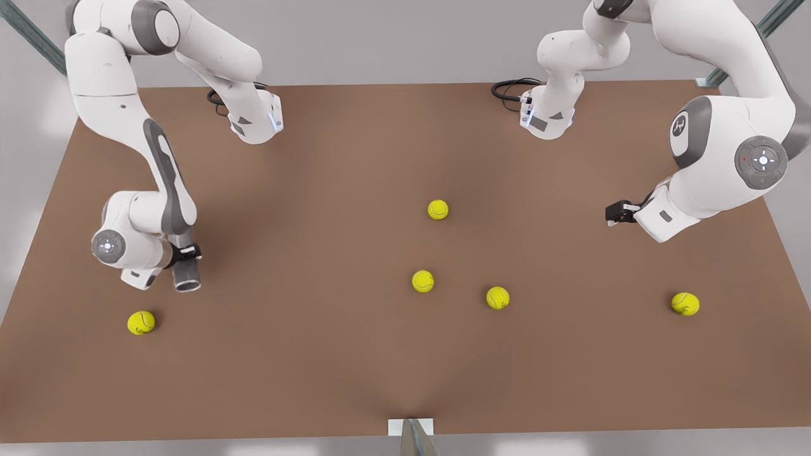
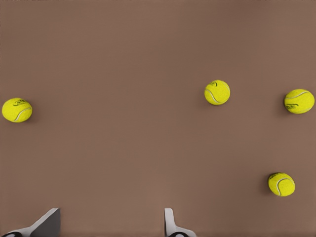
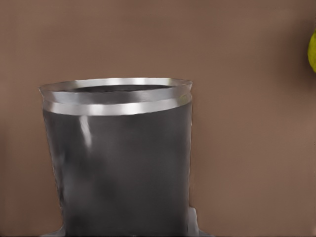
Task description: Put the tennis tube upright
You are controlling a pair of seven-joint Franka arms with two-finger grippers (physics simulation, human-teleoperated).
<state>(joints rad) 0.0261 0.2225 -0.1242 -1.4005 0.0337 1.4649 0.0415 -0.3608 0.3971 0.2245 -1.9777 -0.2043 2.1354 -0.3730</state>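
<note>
Tennis tube [image 1: 187, 269] sits clamped in the right gripper [image 1: 184, 253], near a tennis ball [image 1: 140, 322]. Well apart from the tube, the left gripper [image 1: 618, 212] waits, fingers [image 2: 170, 224] spread wide, holding nothing.

grey tennis tube [image 1: 187, 273], yellow balls [image 1: 438, 209], brown table [image 1: 355, 361]

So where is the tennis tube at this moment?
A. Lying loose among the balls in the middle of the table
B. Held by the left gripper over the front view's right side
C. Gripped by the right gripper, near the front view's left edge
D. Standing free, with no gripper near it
C: the right gripper is clamped around the tennis tube, whose hollow end shows; the left gripper hangs open and empty.
</note>
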